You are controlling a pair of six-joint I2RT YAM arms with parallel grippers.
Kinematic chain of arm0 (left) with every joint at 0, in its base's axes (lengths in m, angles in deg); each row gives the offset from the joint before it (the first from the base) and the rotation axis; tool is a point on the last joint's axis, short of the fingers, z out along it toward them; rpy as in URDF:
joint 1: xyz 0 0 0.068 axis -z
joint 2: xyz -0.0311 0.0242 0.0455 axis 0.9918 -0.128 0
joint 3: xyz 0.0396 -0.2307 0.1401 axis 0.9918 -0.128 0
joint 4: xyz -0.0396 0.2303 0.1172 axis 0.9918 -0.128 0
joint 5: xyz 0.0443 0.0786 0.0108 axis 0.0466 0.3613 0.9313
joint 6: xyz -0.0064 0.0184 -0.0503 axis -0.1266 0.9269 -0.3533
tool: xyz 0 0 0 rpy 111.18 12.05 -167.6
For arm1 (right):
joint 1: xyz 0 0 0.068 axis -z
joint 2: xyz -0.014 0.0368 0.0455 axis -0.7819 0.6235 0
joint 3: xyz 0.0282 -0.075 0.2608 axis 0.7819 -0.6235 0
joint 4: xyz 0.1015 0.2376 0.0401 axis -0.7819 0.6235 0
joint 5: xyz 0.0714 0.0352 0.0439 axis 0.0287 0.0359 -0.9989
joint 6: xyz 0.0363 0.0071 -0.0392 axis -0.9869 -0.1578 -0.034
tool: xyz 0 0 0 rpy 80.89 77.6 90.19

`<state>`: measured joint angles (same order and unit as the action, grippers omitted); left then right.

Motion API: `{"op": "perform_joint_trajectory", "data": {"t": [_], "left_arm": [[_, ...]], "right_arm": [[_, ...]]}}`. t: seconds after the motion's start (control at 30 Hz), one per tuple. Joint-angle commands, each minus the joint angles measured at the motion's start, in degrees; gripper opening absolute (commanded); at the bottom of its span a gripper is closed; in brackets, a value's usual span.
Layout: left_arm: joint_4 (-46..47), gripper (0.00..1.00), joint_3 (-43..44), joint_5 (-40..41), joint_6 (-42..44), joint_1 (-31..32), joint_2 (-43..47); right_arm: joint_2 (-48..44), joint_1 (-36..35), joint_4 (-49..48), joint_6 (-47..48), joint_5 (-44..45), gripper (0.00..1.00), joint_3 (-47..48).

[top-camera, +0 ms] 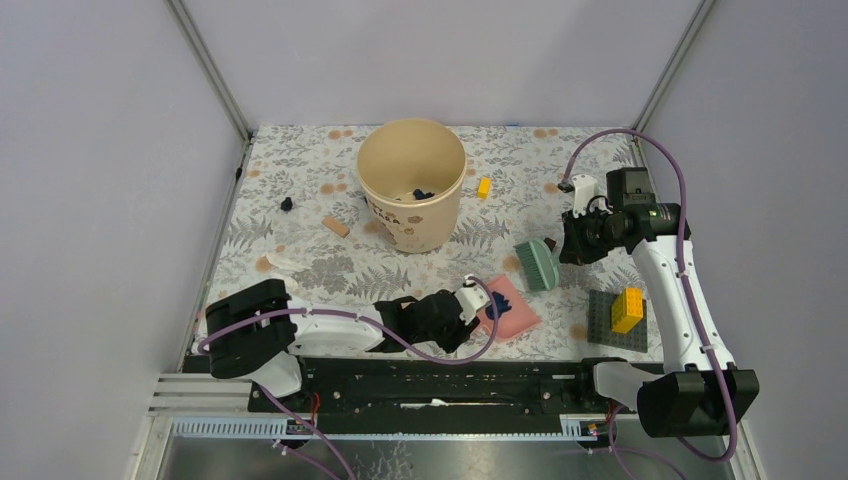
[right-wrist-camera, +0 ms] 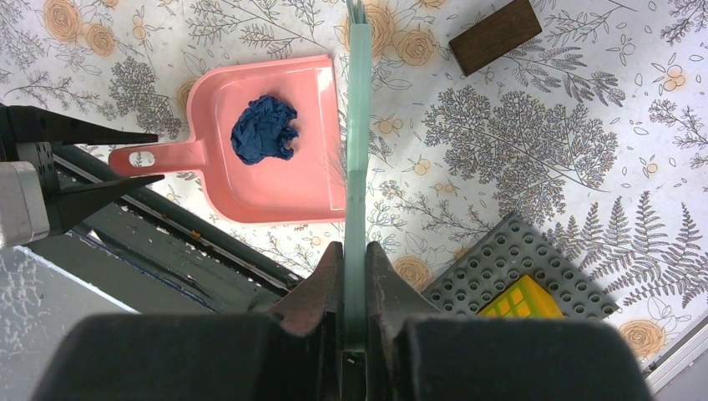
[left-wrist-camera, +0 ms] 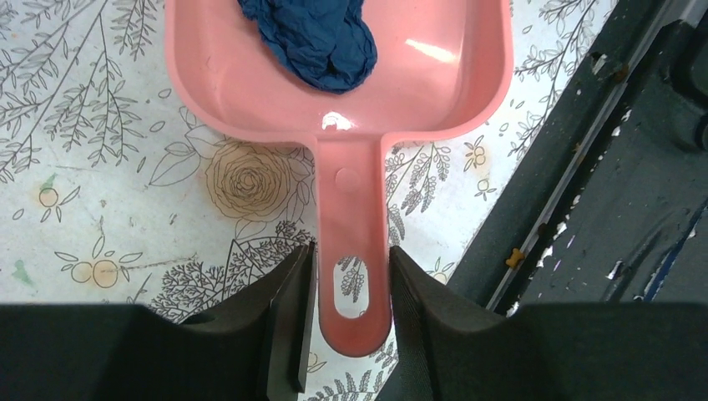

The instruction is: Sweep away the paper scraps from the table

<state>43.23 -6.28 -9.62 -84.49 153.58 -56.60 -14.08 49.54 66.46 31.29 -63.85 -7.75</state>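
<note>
A crumpled dark blue paper scrap [left-wrist-camera: 321, 38] lies in the pink dustpan [left-wrist-camera: 434, 92], which rests flat on the floral table [top-camera: 300, 160]. My left gripper [left-wrist-camera: 351, 276] is part open around the dustpan's handle near the front edge. Both show in the right wrist view: the scrap [right-wrist-camera: 264, 129] in the dustpan [right-wrist-camera: 217, 192]. My right gripper [right-wrist-camera: 355, 259] is shut on the green brush [right-wrist-camera: 359, 125], held above the table just right of the dustpan [top-camera: 512, 312]. In the top view the brush [top-camera: 538, 262] is there too. A small black scrap [top-camera: 287, 204] lies at the far left.
A beige bucket [top-camera: 411, 185] stands at the back middle with dark bits inside. A brown block [top-camera: 337, 226] lies left of it, a yellow brick [top-camera: 484, 186] to its right. A dark grey baseplate [top-camera: 610, 325] with a yellow brick [top-camera: 627, 309] sits front right.
</note>
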Motion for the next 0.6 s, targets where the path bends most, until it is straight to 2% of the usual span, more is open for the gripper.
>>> {"op": "perform_joint_trajectory", "data": {"t": [0.0, 0.13, 0.37, 0.57], "left_arm": [[5.26, 0.42, -0.27, -0.74, 0.79, 0.25, -0.21], [5.19, 0.35, 0.15, -1.41, 0.91, 0.25, -0.11], [2.97, 0.17, 0.73, -1.76, -0.54, 0.25, 0.94], [-4.83, 0.04, 0.90, -0.39, -6.91, 0.60, 9.23]], "right_arm": [[-1.63, -0.35, -1.33, -0.54, -0.11, 0.00, 0.07], [-1.61, -0.35, -1.29, -0.52, -0.28, 0.00, -0.28], [-2.24, -0.34, -1.29, 0.06, 0.38, 0.00, -1.10], [-4.00, -0.29, -1.24, 1.29, 1.47, 0.00, 0.09]]}}
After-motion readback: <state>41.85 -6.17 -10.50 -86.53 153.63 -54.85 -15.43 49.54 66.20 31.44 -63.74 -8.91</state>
